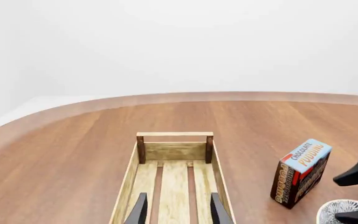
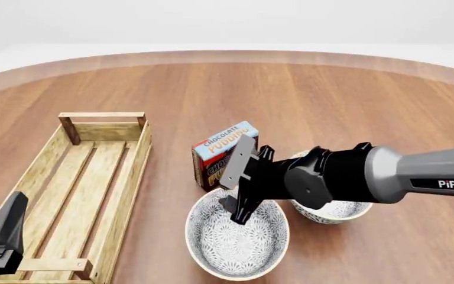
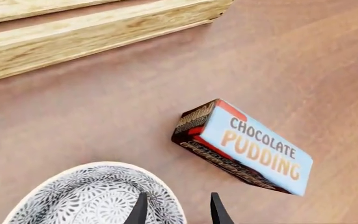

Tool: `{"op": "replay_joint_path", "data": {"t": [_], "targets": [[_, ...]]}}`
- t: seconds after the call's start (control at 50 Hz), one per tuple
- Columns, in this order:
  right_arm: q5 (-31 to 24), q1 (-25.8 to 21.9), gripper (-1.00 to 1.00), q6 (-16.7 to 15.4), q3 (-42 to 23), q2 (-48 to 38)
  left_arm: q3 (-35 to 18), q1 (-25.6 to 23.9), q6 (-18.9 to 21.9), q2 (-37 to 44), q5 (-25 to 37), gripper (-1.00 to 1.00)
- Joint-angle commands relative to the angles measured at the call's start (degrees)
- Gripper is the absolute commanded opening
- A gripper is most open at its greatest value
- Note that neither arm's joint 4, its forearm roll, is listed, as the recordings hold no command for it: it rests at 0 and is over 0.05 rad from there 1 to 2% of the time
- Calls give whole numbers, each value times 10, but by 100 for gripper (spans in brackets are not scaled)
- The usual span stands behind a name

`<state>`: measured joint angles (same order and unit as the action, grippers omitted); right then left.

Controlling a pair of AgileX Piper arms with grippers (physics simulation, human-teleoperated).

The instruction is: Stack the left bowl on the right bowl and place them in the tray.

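While the right pincer point(image 2: 239, 208) hangs released over the far rim of the left bowl point(image 2: 237, 239), beside the right bowl point(image 2: 333, 212), it needs to drop and clamp that rim; left pincer point(image 1: 176, 209) waits released over the tray point(image 2: 77, 180).

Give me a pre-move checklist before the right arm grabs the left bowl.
1. Right gripper over the left bowl rim: ok, fingers straddle the rim in the right wrist view.
2. Jaws open: ok, a gap shows.
3. Left bowl empty: ok.
4. Right bowl free to receive: cannot tell, the arm hides most of it.
5. Chocolate pudding box clear of the bowls: ok, apart behind them.
6. Tray unobstructed: not ok, left gripper hangs above it.
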<state>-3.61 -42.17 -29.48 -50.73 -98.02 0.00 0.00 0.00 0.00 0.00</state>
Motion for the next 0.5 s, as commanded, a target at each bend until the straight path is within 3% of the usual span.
{"op": "replay_joint_path", "data": {"t": [0.02,0.5], "targets": [[13,0,100,11,12,-11,0,0,0,0,0,100],[48,10,100,30,42,-24,0,0,0,0,0,100]]}}
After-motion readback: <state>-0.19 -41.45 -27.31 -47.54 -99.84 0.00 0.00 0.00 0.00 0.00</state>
